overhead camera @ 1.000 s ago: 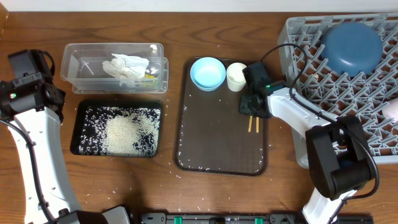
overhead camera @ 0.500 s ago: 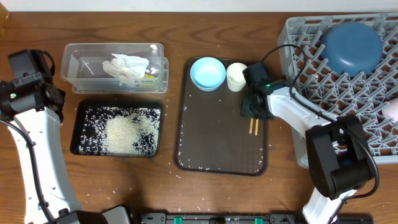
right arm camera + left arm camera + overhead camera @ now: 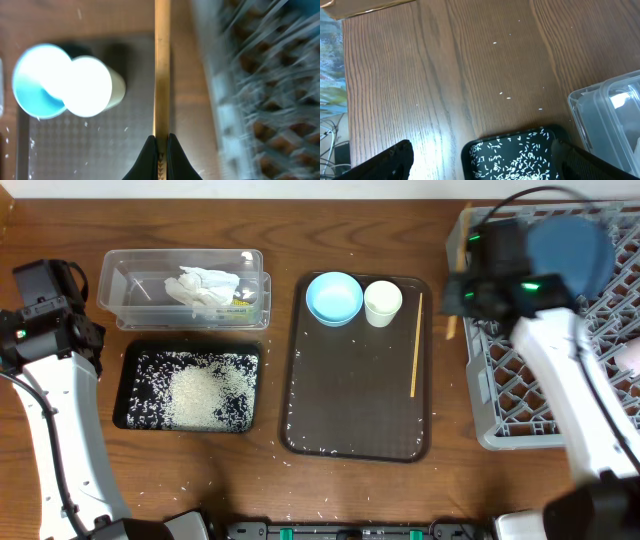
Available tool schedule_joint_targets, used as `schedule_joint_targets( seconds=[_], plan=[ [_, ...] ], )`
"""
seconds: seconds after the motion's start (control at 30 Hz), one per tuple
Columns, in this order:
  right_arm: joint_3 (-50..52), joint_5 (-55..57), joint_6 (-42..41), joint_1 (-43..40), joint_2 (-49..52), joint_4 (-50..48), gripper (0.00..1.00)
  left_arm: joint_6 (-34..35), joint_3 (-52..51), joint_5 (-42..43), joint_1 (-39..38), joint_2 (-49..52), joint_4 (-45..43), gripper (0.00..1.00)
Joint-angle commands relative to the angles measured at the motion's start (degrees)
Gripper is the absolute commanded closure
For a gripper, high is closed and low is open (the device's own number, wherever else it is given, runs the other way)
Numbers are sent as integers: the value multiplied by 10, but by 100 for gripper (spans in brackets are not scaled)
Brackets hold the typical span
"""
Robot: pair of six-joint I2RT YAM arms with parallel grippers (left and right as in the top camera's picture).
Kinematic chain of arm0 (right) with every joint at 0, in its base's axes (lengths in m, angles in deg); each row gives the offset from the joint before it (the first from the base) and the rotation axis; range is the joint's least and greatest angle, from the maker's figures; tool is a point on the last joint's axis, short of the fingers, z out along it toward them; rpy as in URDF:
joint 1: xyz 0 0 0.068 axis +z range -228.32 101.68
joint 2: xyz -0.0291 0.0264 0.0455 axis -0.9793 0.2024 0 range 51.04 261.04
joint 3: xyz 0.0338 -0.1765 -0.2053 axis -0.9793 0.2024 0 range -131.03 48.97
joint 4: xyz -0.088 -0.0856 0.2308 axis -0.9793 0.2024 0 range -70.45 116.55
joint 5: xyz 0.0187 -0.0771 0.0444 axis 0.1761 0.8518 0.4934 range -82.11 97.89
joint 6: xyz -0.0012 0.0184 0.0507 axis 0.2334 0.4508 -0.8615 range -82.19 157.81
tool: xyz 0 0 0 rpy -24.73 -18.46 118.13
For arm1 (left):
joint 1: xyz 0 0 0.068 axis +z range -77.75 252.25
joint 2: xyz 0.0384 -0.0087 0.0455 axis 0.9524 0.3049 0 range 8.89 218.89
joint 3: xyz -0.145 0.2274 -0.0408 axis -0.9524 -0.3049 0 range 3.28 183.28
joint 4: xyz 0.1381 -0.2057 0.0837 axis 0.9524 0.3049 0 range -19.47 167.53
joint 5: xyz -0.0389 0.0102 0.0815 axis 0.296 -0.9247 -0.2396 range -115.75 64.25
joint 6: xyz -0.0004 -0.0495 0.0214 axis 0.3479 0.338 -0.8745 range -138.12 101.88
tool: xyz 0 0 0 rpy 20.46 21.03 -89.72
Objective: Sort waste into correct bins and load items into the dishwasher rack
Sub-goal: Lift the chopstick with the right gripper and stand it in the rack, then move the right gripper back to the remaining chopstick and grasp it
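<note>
- The overhead view is bright and even, with light from above; shadows on the table (image 3: pixel 280 230) are small and soft.
- The right arm (image 3: pixel 555 355) looks a bit smeared there.
- The right wrist view is very blurry. The cream cup (image 3: pixel 92 87) and light-blue bowl (image 3: pixel 30 97) glow almost white, and the rack (image 3: pixel 260 75) is streaky. The chopstick (image 3: pixel 162 65) is fairly sharp.
- The left wrist view is sharp, with 1 shiny bright patch on the wood at the bottom left.

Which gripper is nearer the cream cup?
Right. The right gripper, shut on a chopstick, is at the edge of the dishwasher rack near the cream cup; the left gripper is far off, beyond the black tray.
</note>
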Motion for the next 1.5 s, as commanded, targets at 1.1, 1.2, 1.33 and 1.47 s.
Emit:
schedule_joint_targets(
  seconds=[1.1,1.2,1.33,1.47],
  plan=[
    [-4,-26,232,-136,106,-32,99,-8,2,-3,2,2,2,9],
    [-4,-26,232,-139,112,-33,98,-8,2,-3,2,2,2,9],
    [-4,-26,231,-139,125,-36,91,-8,2,-3,2,2,2,9],
    [-4,-45,231,-139,127,-36,77,-8,2,-3,2,2,2,9]
  ],
)
